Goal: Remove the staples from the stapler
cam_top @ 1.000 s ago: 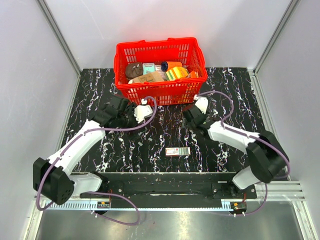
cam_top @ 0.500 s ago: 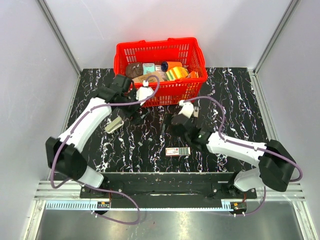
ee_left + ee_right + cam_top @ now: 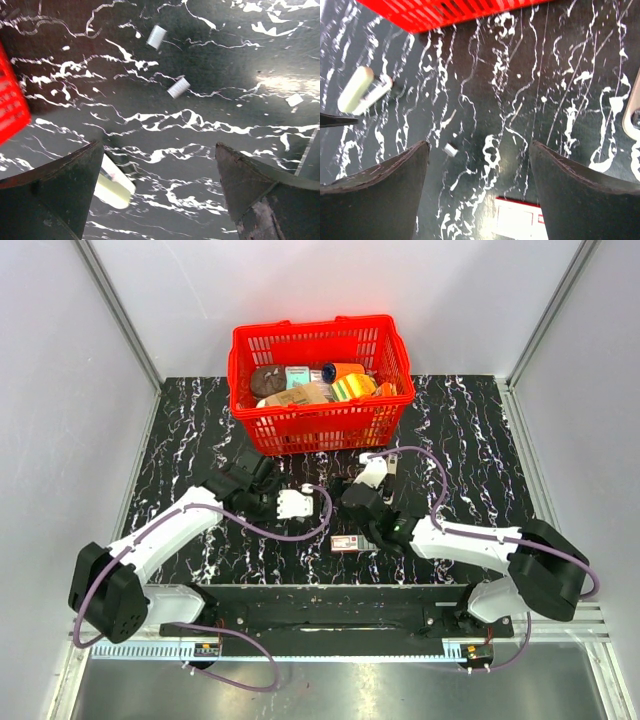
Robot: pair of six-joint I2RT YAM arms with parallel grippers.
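Swinging back from the basket (image 3: 320,428), my left arm had come down over the middle of the surface (image 3: 460,430). The left fingers (image 3: 55,195) stood wide apart, gripping nothing; the right fingers (image 3: 380,185) likewise gaped, empty. One stapler (image 3: 362,90) lay on the surface short of the basket, half hidden behind a left finger in that wrist's view and lost from above. I counted three small silvery bits (image 3: 178,87) there, and one red-and-white box (image 3: 357,543), cut off in the right wrist's view. Whether finger touched stapler I could not tell.
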